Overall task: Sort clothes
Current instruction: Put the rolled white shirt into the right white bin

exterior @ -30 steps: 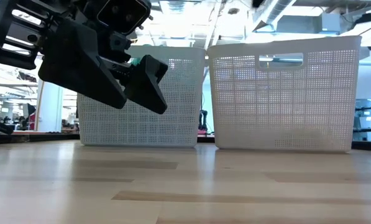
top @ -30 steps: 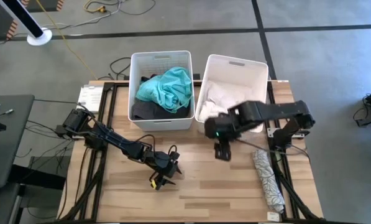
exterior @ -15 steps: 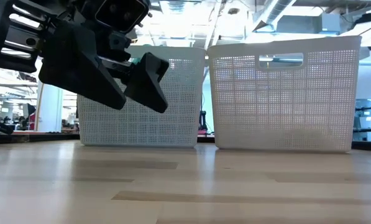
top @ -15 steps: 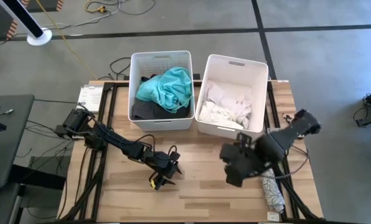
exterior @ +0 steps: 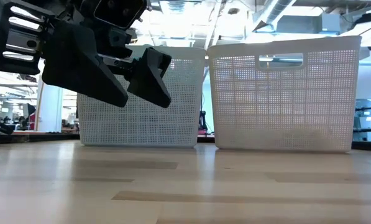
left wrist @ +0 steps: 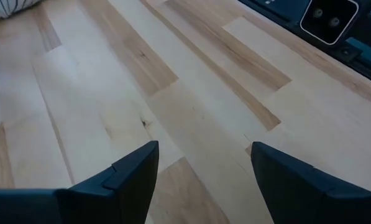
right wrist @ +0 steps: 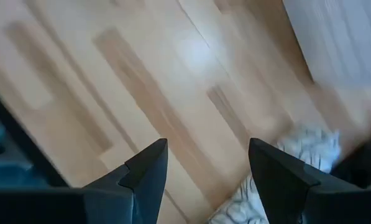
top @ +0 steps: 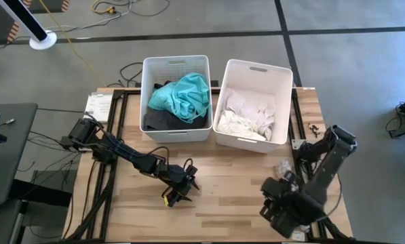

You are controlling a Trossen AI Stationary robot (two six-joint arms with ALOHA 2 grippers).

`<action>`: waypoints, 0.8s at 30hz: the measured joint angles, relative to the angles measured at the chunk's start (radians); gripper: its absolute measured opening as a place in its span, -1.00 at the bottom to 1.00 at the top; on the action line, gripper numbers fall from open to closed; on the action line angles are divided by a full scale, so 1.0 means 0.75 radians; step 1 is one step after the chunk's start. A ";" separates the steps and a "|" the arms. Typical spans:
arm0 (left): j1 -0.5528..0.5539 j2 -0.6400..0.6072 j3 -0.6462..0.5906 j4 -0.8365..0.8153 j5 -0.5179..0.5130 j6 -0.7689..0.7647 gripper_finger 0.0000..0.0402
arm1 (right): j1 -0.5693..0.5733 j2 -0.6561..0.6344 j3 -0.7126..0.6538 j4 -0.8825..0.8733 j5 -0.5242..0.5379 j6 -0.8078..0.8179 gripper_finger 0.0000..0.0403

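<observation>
— Along the desk's (top: 216, 176) far edge, what is standing?

— Two white perforated plastic bins, side by side. The left bin (top: 176, 62) is holding a crumpled teal garment (top: 183, 95) lying over dark fabric (top: 163, 120). The right bin (top: 275, 76) is holding rumpled white garments (top: 248, 115). The low view is showing their fine grid walls and the right bin's slot handle.

— And the desk surface itself?

— Pale wooden planks with darker grain streaks, framed by black rails.

— Any clothing lying outside the bins?

— One item: a white garment with dark pattern (right wrist: 289, 163), soft and wrinkled, is lying near the desk's front right corner. In the high view the right arm is mostly covering it.

— Where is the right gripper (right wrist: 204, 171) sitting?

— It is hanging over the front right corner, just beside that patterned garment, its two dark wedge-shaped fingers standing apart and holding nothing.

— And the left gripper (left wrist: 202, 168)?

— It is hovering over bare wood at the desk's front, left of centre, well apart from any clothing, fingers likewise spread with nothing between them.
</observation>
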 joint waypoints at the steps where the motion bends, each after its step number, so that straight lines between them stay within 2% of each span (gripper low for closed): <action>1: 0.000 0.000 0.000 0.003 0.000 0.001 0.24 | 0.029 0.000 -0.040 0.000 -0.001 0.075 0.18; 8: 0.009 0.000 0.000 0.024 -0.001 0.036 0.24 | 0.239 0.000 -0.271 0.036 -0.113 0.630 0.18; 11: 0.019 0.000 0.000 0.038 -0.001 0.038 0.24 | 0.306 0.000 -0.359 0.083 -0.140 0.799 0.18; 17: 0.043 0.000 0.000 0.081 -0.001 0.038 0.24 | 0.341 0.000 -0.541 0.176 -0.248 0.855 0.18; 22: 0.058 0.000 0.000 0.082 -0.001 0.035 0.24 | 0.315 0.000 -0.639 0.104 -0.360 0.878 0.18; 24: 0.060 0.000 0.000 0.081 -0.002 0.029 0.24 | 0.305 0.000 -0.666 0.101 -0.365 0.885 0.18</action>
